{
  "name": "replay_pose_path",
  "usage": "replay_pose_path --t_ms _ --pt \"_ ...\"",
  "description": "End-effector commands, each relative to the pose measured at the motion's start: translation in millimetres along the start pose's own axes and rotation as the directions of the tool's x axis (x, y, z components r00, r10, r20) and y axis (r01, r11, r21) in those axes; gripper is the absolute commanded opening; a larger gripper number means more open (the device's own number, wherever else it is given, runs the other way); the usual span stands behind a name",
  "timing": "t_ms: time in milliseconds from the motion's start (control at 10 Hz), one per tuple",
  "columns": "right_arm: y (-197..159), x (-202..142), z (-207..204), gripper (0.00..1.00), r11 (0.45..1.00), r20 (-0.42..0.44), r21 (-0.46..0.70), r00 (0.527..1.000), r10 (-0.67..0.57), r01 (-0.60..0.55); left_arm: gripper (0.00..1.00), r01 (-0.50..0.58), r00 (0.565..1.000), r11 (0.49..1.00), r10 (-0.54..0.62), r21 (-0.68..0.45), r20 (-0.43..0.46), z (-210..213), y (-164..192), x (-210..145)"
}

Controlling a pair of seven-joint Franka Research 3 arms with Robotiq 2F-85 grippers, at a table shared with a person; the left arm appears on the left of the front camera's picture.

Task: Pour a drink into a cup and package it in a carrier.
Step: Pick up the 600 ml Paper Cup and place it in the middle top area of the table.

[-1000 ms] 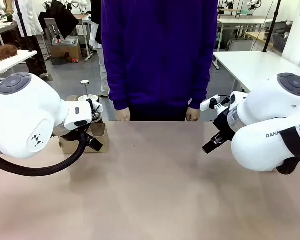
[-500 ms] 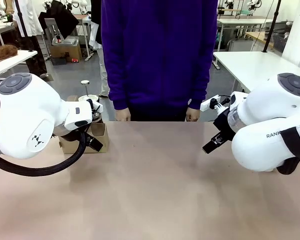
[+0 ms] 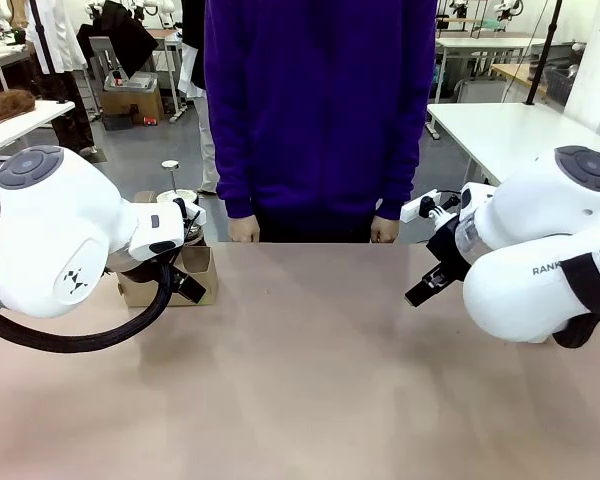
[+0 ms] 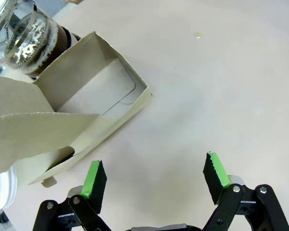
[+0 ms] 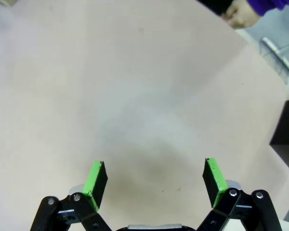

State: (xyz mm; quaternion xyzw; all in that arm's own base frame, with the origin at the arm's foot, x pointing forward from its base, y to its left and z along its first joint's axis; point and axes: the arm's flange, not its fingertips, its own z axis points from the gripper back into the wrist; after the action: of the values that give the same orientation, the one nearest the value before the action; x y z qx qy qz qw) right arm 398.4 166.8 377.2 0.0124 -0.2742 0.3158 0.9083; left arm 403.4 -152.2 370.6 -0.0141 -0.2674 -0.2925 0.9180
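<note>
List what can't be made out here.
- Carrier: front view, left arm covers most of it.
- Pitcher: left wrist view, cut by the top-left corner; fill level unreadable.
- White object: left wrist view, cut by the left edge; identity unclear.
- Black object: right wrist view, cut by the right edge.

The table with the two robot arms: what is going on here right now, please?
Nothing is being handled yet. The left hand and the right hand are both open and empty above the table. The cardboard carrier sits close to the left hand, with the glass pitcher next to it. A person in a purple top stands at the far side of the table.
</note>
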Motion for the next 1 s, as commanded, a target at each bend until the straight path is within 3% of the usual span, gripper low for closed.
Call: replay_pose_path --t_ms 0,200,400,600,900 --pt "-35.0 25.5 42.6 1.0 0.999 0.013 0.029 1.0 -0.019 0.019 1.0 0.0 1.0 1.0 0.0 0.0 0.0 0.0 0.1 -0.1" --pt "-87.4 46.6 97.4 1.0 0.996 0.054 0.068 0.997 -0.055 0.052 1.0 0.0 1.0 1.0 0.0 0.0 0.0 0.0 0.1 -0.1" --pt "-153.2 39.9 157.2 1.0 0.977 0.131 0.208 0.989 -0.071 0.043 1.0 0.0 1.0 1.0 0.0 0.0 0.0 0.0 0.1 -0.1" --pt "-218.8 0.0 200.0 1.0 0.942 0.234 0.335 0.971 -0.05 -0.032 1.0 0.0 1.0 1.0 0.0 0.0 0.0 0.0 0.1 -0.1" --pt "-282.3 -71.1 202.4 1.0 0.865 0.414 0.455 0.91 0.006 -0.213 1.0 0.0 1.0 1.0 0.0 0.0 0.0 0.0 0.1 -0.1"
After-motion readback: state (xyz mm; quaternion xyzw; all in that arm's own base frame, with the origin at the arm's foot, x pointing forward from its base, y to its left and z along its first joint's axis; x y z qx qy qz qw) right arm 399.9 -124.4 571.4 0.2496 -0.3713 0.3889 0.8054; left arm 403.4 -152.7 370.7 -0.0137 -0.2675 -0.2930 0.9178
